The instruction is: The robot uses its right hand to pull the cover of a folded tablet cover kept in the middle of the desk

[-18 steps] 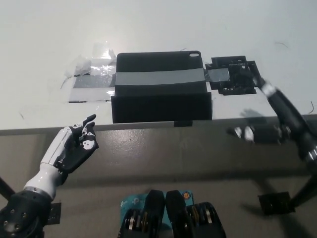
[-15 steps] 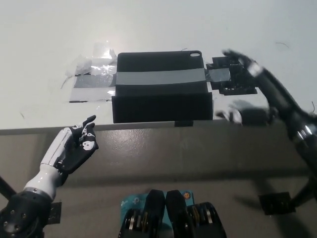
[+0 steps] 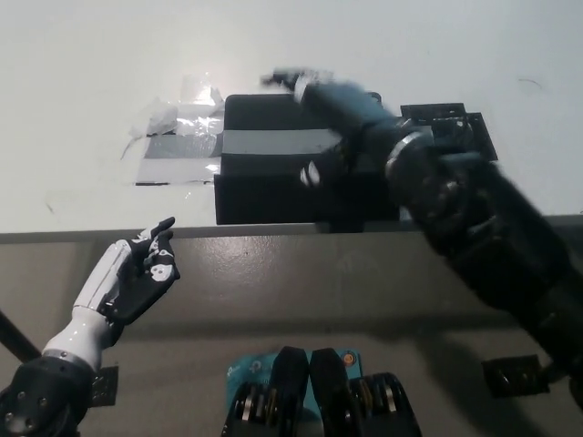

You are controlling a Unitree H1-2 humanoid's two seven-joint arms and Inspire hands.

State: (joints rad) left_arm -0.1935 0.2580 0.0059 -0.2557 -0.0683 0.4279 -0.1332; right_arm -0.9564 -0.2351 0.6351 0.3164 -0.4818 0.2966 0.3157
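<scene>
The folded tablet cover (image 3: 264, 177) is black and lies flat near the desk's front edge, with a grey tape band (image 3: 273, 142) across it. My black right hand (image 3: 342, 109) is blurred by motion and lies over the cover's far right part, reaching toward its far edge. The right forearm (image 3: 474, 228) crosses in from the lower right and hides the cover's right end. My white left hand (image 3: 137, 270) rests open below the desk's front edge at the lower left, holding nothing.
Crumpled clear and silver tape (image 3: 173, 146) sticks to the white desk (image 3: 91, 73) left of the cover. A small black piece (image 3: 455, 123) sits at the cover's right end, partly behind my arm. The desk's front edge (image 3: 182, 233) runs across the picture.
My right arm has swung from the desk's right side up and to the left, so it now lies over the cover. The left hand has stayed put.
</scene>
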